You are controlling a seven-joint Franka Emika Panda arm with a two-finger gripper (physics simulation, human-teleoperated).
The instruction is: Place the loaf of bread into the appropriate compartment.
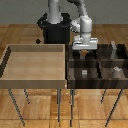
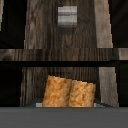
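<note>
Tan loaf of bread (image 2: 70, 92) hangs above striped tray (image 2: 45, 30).

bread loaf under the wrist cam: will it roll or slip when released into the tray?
Probably won't roll: in the wrist view the loaf of bread shows flat, boxy faces, not a round body. Its mottled, crusty-looking surface suggests decent friction, so slipping seems unlikely. It looks small against the dark wooden tray, so likely light. The pincer is closed on the loaf here.
</note>
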